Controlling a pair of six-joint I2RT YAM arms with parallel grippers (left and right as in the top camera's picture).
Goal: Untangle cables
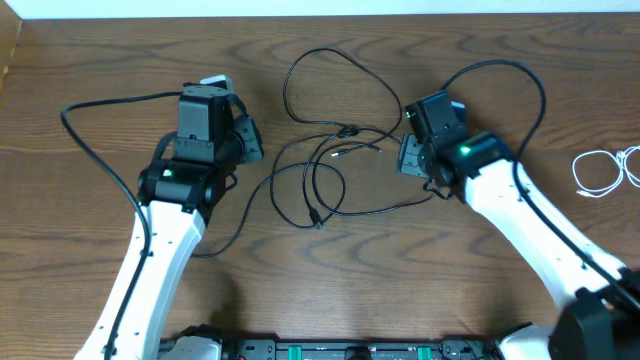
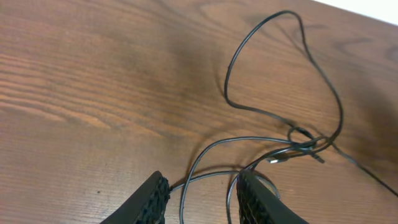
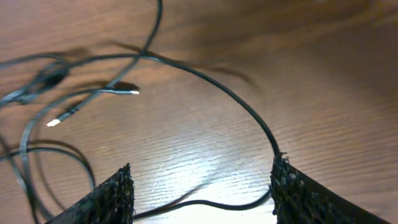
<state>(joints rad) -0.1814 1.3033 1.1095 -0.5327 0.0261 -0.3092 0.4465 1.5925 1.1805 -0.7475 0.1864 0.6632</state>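
Cables point(image 1: 330, 150) — thin black cords — are seen looped over one another at the middle of the wooden table point(image 1: 100, 60), crossed at a small knot point(image 2: 305, 144), while a white cable point(image 1: 603, 170) is coiled well apart near the right edge. The tangle is flanked by both arms. The left gripper point(image 2: 202, 177) is shown released, its jaws parted with two black strands running up between them, neither pinched. The right gripper point(image 3: 202, 165) is likewise spread wide and empty, though one strand passes below the tip of one finger point(image 3: 283, 171). Trouble could be expected if either pair of jaws were closed on two strands at once — the knot would probably be drawn tighter rather than loosened. A strand could also be snagged on a textured finger pad and dragged, and the loose plug ends point(image 3: 127, 91) could be pulled back through a loop
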